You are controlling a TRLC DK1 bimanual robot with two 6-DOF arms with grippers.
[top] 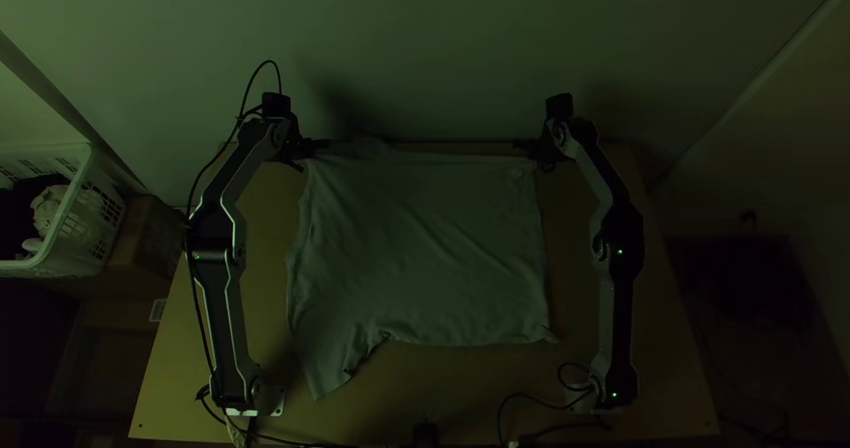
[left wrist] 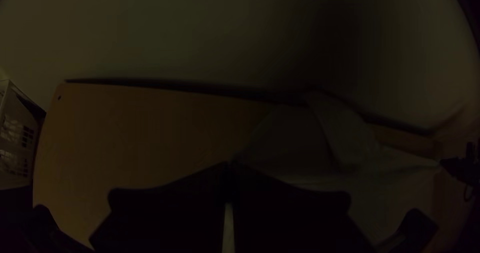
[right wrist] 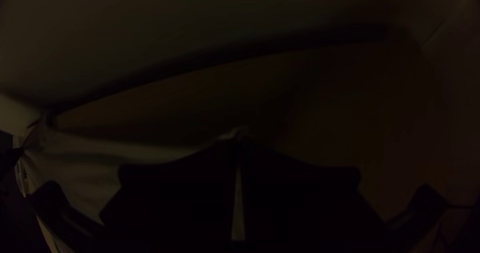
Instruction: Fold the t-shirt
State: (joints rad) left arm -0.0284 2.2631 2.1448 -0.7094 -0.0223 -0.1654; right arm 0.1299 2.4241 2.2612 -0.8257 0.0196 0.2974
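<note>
Evidently both ends of the far hem are in hand: the left tool, a pair of wide flat black fingers, is closed on the far left corner of the pale, plain cloth t-shirt; the right tool, of the same black build, pinches its far right corner. Between them the shirt's far edge runs nearly straight, close to the far side of the light wooden tabletop. Cloth spread broadly toward the near side, slanting creases across the middle. One sleeve juts from the near left, angled nearer the table's front; a small point of cloth sticks out at the near right. Just beside the left tool, a loose flap lies along the far edge, folded over in the left wrist view. Off the tabletop's left side, a white slatted plastic basket holding dark and pale cloth, near a brown box.
</note>
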